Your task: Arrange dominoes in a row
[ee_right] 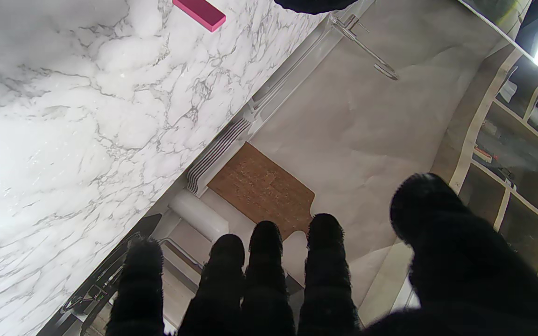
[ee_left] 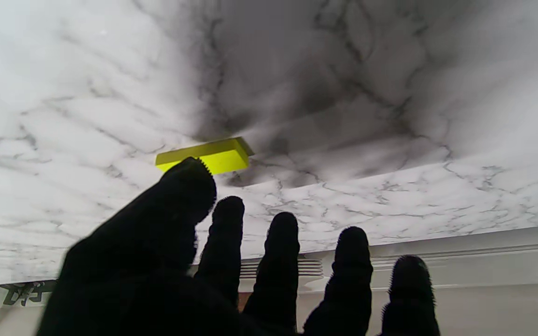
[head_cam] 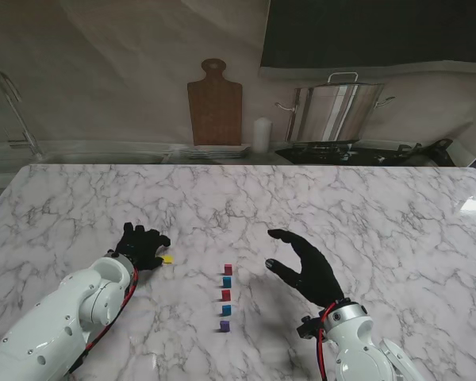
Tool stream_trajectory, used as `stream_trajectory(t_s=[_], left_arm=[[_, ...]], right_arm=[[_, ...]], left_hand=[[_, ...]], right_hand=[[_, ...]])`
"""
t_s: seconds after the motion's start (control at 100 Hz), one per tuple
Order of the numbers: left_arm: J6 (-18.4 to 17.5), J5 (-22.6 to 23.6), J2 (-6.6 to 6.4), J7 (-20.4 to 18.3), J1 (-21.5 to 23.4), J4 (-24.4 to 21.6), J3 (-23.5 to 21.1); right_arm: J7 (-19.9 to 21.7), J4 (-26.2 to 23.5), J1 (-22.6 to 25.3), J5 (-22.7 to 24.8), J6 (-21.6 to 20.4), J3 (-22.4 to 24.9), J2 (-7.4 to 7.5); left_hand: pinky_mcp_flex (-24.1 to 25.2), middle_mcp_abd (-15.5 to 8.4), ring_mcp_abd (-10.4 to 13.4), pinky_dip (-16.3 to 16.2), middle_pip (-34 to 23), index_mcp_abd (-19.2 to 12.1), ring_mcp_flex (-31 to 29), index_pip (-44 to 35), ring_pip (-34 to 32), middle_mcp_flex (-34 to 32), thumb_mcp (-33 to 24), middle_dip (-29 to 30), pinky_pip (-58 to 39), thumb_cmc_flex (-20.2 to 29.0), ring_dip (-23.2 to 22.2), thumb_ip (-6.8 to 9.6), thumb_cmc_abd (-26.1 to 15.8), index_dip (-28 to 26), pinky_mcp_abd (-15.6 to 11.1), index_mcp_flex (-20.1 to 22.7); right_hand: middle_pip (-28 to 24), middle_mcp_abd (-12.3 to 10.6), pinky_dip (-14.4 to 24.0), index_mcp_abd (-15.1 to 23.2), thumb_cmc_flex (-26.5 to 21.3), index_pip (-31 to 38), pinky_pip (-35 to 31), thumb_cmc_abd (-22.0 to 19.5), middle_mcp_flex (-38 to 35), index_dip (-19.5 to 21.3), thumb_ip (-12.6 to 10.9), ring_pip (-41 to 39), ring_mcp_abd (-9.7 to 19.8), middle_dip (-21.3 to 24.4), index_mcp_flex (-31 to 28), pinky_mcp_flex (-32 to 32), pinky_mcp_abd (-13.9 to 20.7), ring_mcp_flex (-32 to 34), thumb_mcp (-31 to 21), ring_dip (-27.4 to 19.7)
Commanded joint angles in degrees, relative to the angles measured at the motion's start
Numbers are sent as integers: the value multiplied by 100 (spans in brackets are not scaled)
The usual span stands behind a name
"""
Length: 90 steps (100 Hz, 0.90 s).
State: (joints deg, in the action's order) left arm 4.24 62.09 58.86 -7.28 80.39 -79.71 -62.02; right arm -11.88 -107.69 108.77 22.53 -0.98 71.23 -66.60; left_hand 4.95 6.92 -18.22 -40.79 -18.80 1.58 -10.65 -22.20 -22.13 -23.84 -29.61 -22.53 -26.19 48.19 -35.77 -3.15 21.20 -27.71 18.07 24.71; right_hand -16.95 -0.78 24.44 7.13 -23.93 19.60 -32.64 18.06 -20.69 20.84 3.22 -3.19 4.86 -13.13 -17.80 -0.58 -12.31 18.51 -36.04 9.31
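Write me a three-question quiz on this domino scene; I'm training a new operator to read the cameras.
1. How many dominoes stand in the row between the two arms?
2. True or false: the left hand is gripping the yellow domino.
3. Which domino ends the row nearest to me? A) the red one B) the purple domino C) a blue one

Key
1. Five.
2. False. The yellow domino lies flat on the marble table just past the fingertips, and the hand holds nothing.
3. B. The right hand is also open, raised beside the row.
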Motion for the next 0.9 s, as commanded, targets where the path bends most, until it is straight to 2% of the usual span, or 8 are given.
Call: stream_trajectory(t_s=[0.0,0.09,0.21,0.3,0.36,0.46,0.61,0.89], left_arm=[[-64,-1,-18,-27,-32,102,48],[-110,-58,-11,80,-60,199,92],[-201,-93,-3,225,-80,290,114],[-258,-147,4,283,-98,334,121],[-306,-155,4,305,-98,338,122],[-378,-198,5,298,-86,329,129],[-414,-220,0,272,-84,344,168],[-410,-170,-15,233,-71,357,201]], right_arm=[[14,-21,28,-1,41,1,-1],[18,-21,28,-1,42,3,0],[27,-22,27,1,43,3,2],[29,-26,28,4,45,3,3],[29,-27,28,4,45,3,3],[30,-30,31,7,46,2,4],[29,-35,34,13,48,1,4],[26,-37,37,9,49,2,3]], left_hand=[[46,15,-41,50,-1,-135,93,-108,-7,261,-185,89,-101,-31,60,33,165,22,-21,-195],[43,-38,-33,138,-48,-161,86,-446,-46,270,-241,88,-192,-119,75,-16,185,-170,-20,-249],[15,-594,9,190,-540,-100,-21,-677,-125,-192,-268,-166,-360,-154,68,-37,210,-341,-28,-417],[5,-805,39,210,-691,-11,-88,-755,-157,-540,-272,-213,-437,-168,66,-40,222,-396,-33,-442],[3,-912,85,243,-814,174,-158,-870,-192,-784,-295,-256,-553,-201,65,-42,231,-479,-50,-442],[9,-940,102,315,-1001,440,-186,-1073,-241,-889,-385,-354,-736,-277,55,-34,264,-679,-61,-466],[16,-876,119,414,-1225,624,-200,-1427,-358,-933,-519,-488,-867,-294,-6,-35,332,-1063,-47,-491],[21,-846,129,463,-1394,663,-160,-1703,-484,-863,-730,-648,-941,-170,-84,-43,443,-1399,-44,-573]], right_hand=[[-85,-32,84,52,-174,67,-28,-50,47,76,-119,-41,41,-39,114,-22,28,141,-113,18],[-87,-28,84,46,-177,66,-28,-50,45,75,-119,-40,46,-40,118,-20,32,139,-115,17],[-89,-18,84,45,-174,67,-31,-47,41,75,-118,-40,39,-40,118,-16,33,139,-114,17],[-87,-22,84,48,-174,68,-30,-46,46,76,-118,-40,38,-39,117,-18,30,139,-116,17],[-87,-20,84,47,-176,68,-30,-48,47,75,-119,-41,40,-39,118,-18,31,142,-118,17],[-86,-24,83,46,-173,68,-30,-46,50,75,-118,-41,44,-39,119,-18,32,141,-115,17],[-87,-19,83,51,-176,68,-30,-46,46,75,-118,-42,37,-39,119,-17,32,144,-117,17],[-88,-25,83,51,-169,71,-31,-44,47,76,-117,-41,43,-38,113,-16,29,143,-115,17]])
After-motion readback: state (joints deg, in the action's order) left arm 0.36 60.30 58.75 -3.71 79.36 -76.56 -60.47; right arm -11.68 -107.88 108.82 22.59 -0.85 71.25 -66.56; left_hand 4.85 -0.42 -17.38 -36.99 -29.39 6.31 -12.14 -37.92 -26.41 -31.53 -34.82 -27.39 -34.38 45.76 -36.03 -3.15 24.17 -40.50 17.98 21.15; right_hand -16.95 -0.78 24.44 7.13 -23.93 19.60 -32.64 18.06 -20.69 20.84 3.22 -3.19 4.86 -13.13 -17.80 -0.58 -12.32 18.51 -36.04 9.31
